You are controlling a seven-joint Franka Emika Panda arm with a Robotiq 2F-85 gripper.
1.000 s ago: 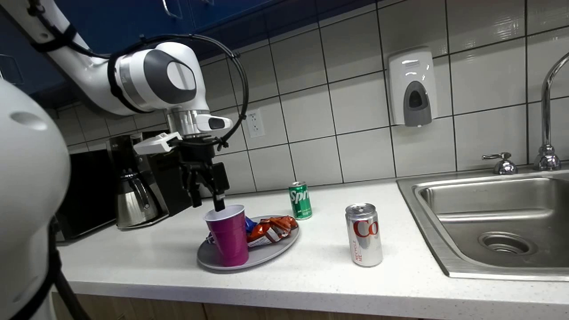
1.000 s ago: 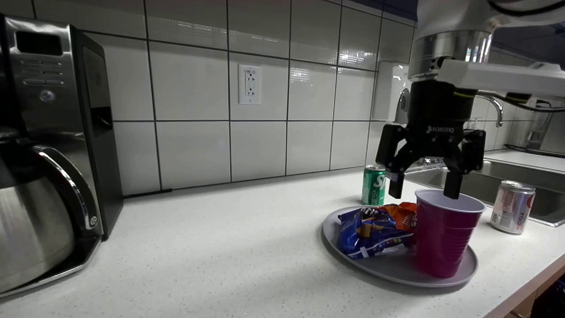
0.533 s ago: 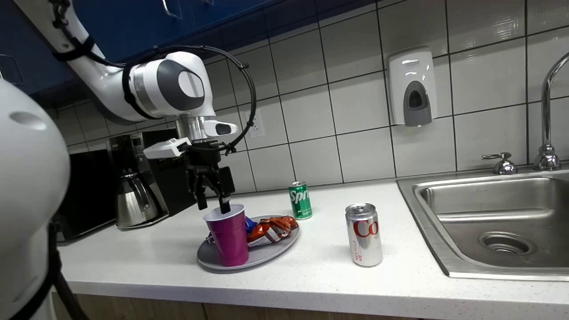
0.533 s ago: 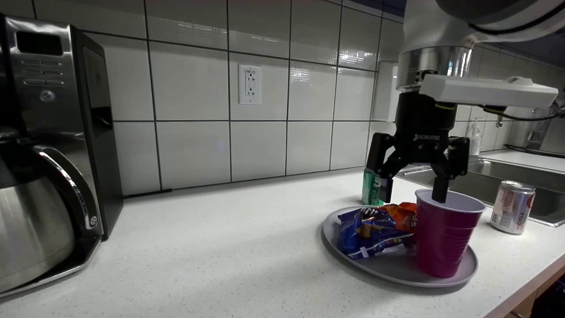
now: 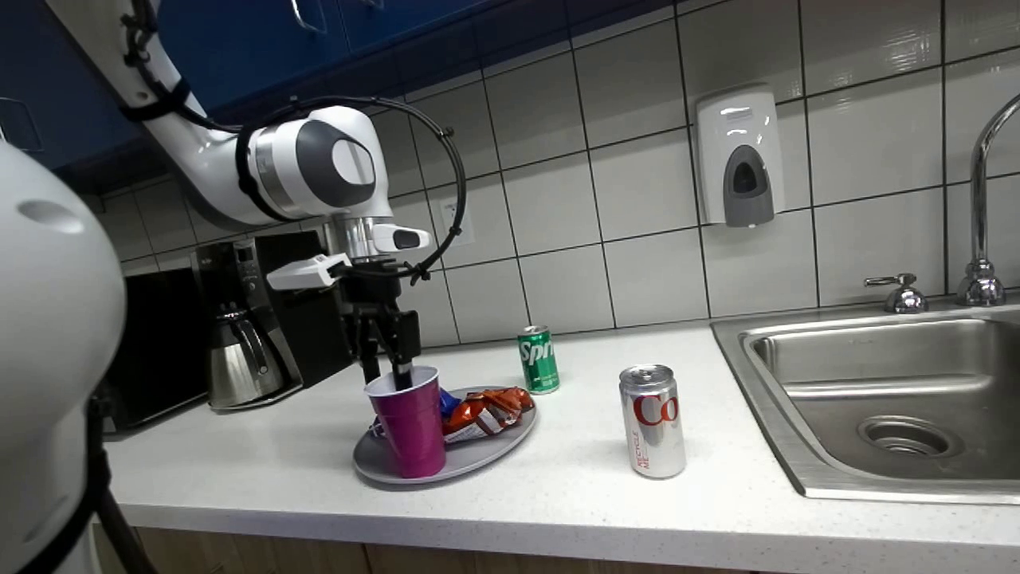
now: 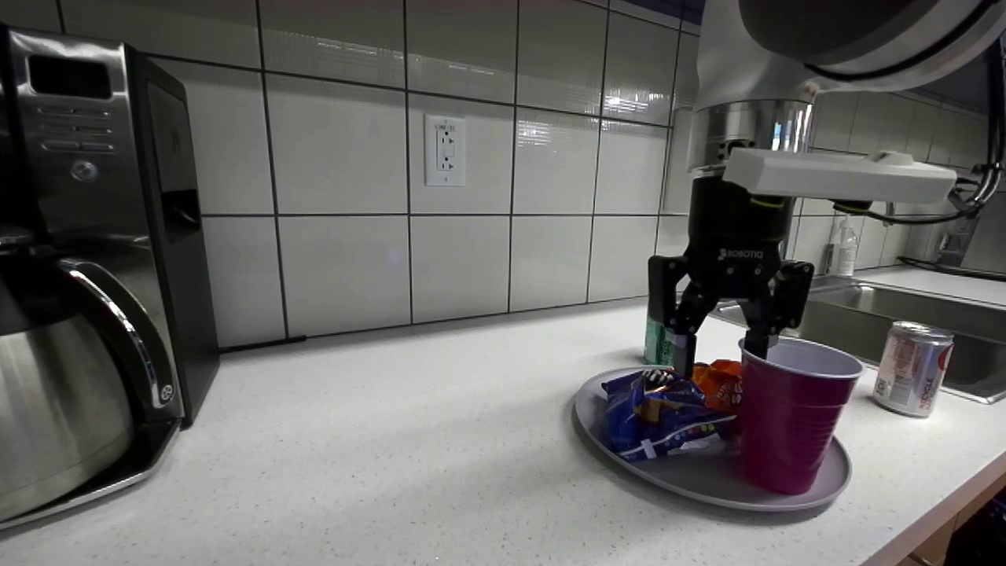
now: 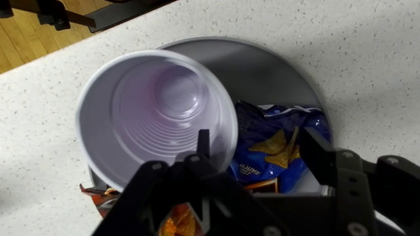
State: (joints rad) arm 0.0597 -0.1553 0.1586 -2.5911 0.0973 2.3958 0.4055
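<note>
A magenta cup (image 6: 794, 424) stands upright on a grey plate (image 6: 699, 478), close to the plate's rim. The gripper (image 6: 721, 363) straddles the cup's lip with its fingers parted, clasping nothing: one finger (image 7: 203, 142) dips just inside the mouth, the other (image 7: 316, 154) hangs outside, near a blue chip bag (image 6: 660, 417) that lies just beside the cup. Whether the inner finger touches the cup cannot be told. The cup looks thin, so a hard squeeze could well buckle it, while a bite this shallow, so close to the lip, might let it slip or swing. The bag crowds the outer finger's side; its crinkled film could get caught between finger and cup, or dragged along. A sideways push from the inner finger might tip the cup over the plate's rim, since it looks light and tapers towards its base. An orange bag (image 5: 494, 410) lies next to the blue one. Farther out on the counter (image 6: 393, 432) stand a green can (image 5: 539, 363) and, between plate and sink (image 5: 773, 410), a silver can (image 5: 653, 422), both well apart from the cup.
</note>
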